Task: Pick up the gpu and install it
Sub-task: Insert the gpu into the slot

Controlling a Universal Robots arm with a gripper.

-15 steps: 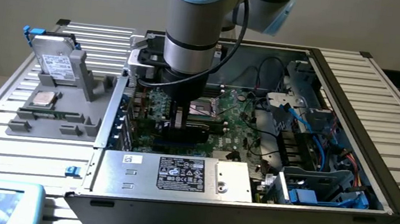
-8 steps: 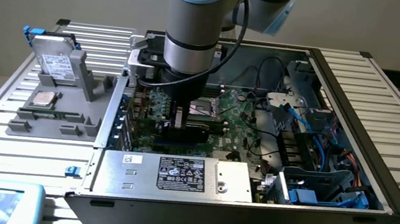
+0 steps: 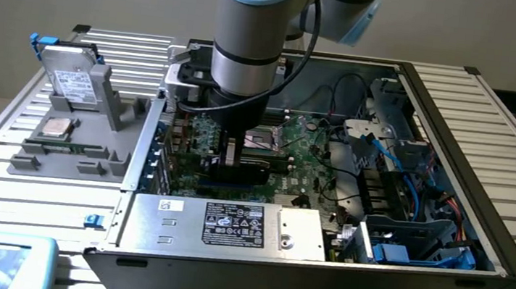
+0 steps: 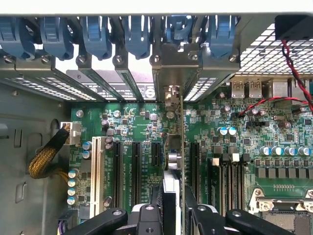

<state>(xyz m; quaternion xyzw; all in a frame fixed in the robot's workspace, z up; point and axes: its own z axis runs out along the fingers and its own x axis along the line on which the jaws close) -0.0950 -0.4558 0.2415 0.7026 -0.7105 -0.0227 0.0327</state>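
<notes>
The gpu [image 3: 235,172] hangs upright inside the open computer case [image 3: 453,138], low over the green motherboard [image 3: 300,160]. My gripper [image 3: 231,153] is shut on its upper edge from above. In the wrist view the gpu [image 4: 182,147] appears edge-on as a thin board running between my two black fingers [image 4: 147,218]. Its silver end bracket [image 4: 171,73] stands against the row of rear slot openings. The card's lower edge lines up along a black expansion slot [image 4: 193,166], and I cannot tell whether it is seated.
A grey fixture [image 3: 72,160] beside the case holds a hard drive [image 3: 75,84], a chip [image 3: 56,127] and a memory stick [image 3: 68,145]. The power supply [image 3: 229,225] lies in front of the card. Blue cables [image 3: 412,162] crowd the case's other end. Blue slot clips [image 4: 98,34] line the rear panel.
</notes>
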